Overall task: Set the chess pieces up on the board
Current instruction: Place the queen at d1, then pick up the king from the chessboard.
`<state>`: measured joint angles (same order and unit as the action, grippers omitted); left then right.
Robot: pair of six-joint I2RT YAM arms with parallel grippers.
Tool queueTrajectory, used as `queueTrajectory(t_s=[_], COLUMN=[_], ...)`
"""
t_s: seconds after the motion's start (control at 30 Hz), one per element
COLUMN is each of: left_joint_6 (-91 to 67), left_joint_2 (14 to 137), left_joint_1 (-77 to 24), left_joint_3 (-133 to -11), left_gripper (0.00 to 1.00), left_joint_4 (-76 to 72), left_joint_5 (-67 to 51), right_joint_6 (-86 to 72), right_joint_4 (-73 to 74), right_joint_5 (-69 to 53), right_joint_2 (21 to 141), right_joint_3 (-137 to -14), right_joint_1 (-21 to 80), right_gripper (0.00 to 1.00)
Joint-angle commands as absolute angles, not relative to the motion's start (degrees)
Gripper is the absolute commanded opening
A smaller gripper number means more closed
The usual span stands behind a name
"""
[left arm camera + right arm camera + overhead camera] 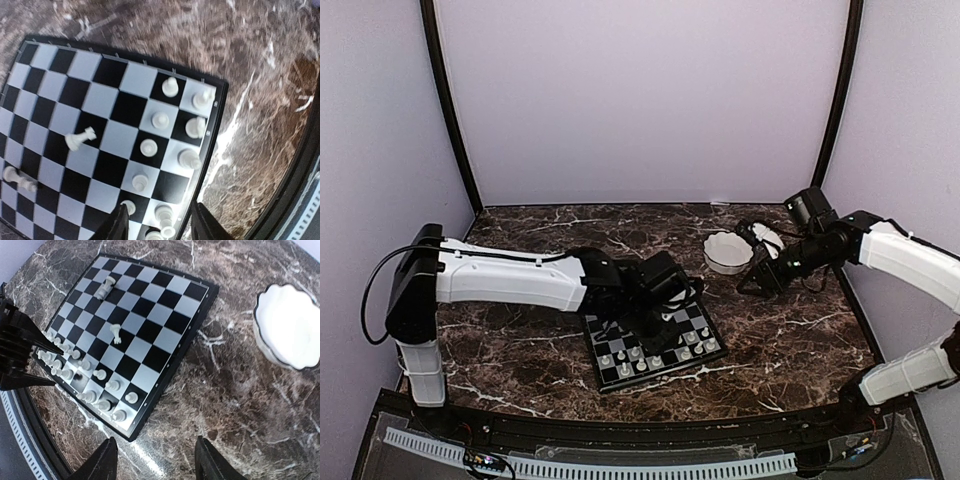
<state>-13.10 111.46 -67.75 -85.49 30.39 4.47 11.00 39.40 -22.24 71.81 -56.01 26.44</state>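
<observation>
The board lies at the table's near centre. Small white chess pieces stand in two rows along one edge of the board. A piece lies on its side mid-board, and another piece lies toppled further off. My left gripper hangs open over the edge rows, and one upright piece stands between its fingers, untouched. Over bare marble beside the board, my right gripper is open and empty. The two toppled pieces also show in its view.
A white scalloped bowl sits right of the board, close to my right gripper; its inside looks plain white. My left gripper covers part of the board. Dark veined marble surrounds everything, with enclosure walls behind.
</observation>
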Motion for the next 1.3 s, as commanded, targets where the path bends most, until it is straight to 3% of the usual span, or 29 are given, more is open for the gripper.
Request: queueTrajectory(t_s=[0.0, 0.2, 0.47, 0.93, 1.27], left_joint_6=[-16.78, -33.51, -44.50, -43.89, -34.98], left_joint_2=[103.26, 104.91, 106.85, 115.91, 116.49], left_joint_1=[-67.12, -57.82, -51.94, -46.16, -43.34], left_joint_3=[-91.71, -98.38, -94.38, -99.67, -100.18], left_gripper=[0.48, 0.49, 0.43, 0.44, 0.53], left_joint_4=[32.99, 47.74, 50.10, 49.63, 45.05], left_joint_5=[12.12, 13.01, 6.38, 1.24, -1.20], right_joint_6=[13.45, 18.35, 23.24, 29.55, 16.93], right_joint_4=[39.35, 38.45, 38.44, 37.57, 26.03], right_joint_5=[-21.12, -22.61, -26.31, -33.20, -26.95], right_joint_2=[73.01, 77.06, 80.43, 87.85, 96.81], right_joint_3=[-63.67, -70.13, -71.19, -72.38, -75.32], right_joint_1=[25.94, 25.93, 26.04, 28.67, 39.27], right_gripper=[0.54, 0.54, 0.52, 0.40, 0.38])
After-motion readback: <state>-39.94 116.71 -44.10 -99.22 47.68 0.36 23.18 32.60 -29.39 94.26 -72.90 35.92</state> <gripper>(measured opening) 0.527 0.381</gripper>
